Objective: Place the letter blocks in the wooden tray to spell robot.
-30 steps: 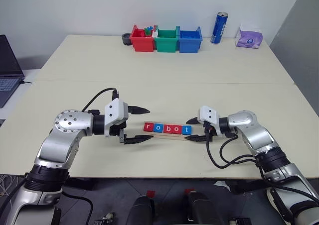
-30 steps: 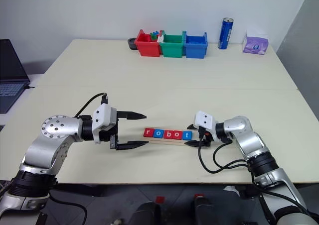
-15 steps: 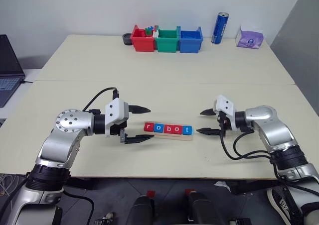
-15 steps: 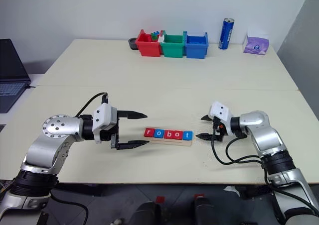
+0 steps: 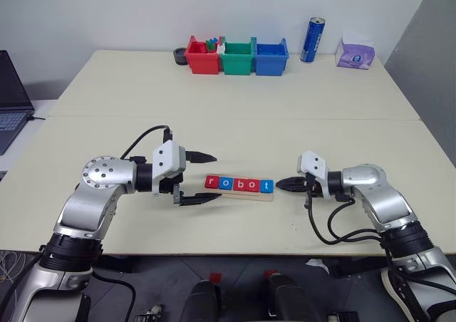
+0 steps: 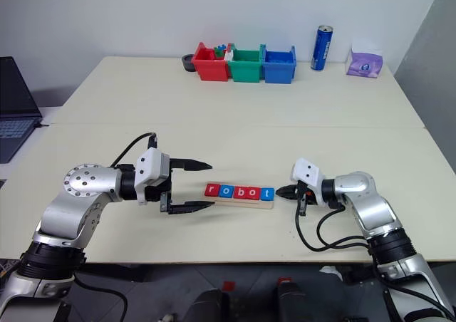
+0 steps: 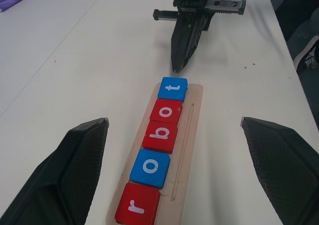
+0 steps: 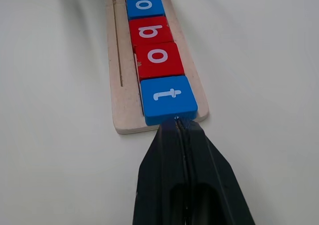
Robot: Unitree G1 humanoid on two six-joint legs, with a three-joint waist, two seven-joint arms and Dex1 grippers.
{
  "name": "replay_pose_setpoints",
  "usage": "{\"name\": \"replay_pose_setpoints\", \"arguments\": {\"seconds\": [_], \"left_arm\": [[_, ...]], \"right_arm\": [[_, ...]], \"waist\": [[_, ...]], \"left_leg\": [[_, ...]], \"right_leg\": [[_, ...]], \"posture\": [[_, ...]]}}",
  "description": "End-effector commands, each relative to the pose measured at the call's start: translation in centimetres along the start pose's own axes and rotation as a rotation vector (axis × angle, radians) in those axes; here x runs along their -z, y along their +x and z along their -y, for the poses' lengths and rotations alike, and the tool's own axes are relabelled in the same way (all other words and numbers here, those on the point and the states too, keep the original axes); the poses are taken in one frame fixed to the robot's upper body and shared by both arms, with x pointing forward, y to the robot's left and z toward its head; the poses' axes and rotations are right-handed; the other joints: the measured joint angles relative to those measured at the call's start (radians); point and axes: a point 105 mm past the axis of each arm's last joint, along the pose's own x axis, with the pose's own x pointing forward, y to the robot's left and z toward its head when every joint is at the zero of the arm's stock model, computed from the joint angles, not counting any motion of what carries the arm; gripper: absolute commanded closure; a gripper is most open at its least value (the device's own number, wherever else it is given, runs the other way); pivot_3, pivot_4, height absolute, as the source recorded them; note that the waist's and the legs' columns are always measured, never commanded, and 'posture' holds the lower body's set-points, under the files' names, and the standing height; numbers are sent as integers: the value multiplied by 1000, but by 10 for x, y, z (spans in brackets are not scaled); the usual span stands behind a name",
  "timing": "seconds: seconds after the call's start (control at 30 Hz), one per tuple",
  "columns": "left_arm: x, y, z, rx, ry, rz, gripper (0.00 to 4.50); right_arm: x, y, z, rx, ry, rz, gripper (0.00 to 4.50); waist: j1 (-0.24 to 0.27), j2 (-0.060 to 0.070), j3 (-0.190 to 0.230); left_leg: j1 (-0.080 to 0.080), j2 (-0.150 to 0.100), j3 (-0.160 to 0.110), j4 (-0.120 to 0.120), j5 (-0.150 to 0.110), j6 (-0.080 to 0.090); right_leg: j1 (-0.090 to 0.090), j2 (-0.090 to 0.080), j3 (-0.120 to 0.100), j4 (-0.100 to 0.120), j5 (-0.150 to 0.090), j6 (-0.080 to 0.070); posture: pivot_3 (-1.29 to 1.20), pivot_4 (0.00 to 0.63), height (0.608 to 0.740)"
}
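I see five letter blocks (image 5: 239, 184), red-blue-red-red-blue, spelling "robot" in wooden tray (image 7: 189, 135) at table centre. Right gripper (image 5: 279, 185), fingers together, at 3 o'clock; left gripper (image 5: 206, 177), fingers apart, at 9.

Silver arms (image 5: 100, 194), white wrist blocks, blk cables, blk jaws.

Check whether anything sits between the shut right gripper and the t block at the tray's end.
Nothing visible does. The right gripper, fingers shut, points straight at the blue t block at the end of the wooden tray, its tip right at the block's edge.
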Motion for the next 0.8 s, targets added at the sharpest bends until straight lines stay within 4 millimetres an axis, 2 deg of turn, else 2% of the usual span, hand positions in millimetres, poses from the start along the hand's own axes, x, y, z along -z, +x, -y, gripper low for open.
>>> {"name": "replay_pose_setpoints", "arguments": {"seconds": [0.03,0.8], "left_arm": [[-9,-4,0,-1,43,6,0],[-9,-6,0,-16,39,-3,0]], "right_arm": [[-9,2,0,1,-41,18,4493],[-16,14,3,-5,-67,28,4493]], "waist": [[0,0,0],[0,0,0]], "left_leg": [[0,0,0,0,0,0],[0,0,0,0,0,0]], "right_leg": [[0,0,0,0,0,0],[0,0,0,0,0,0]], "posture": [[0,150,740],[0,150,740]]}}
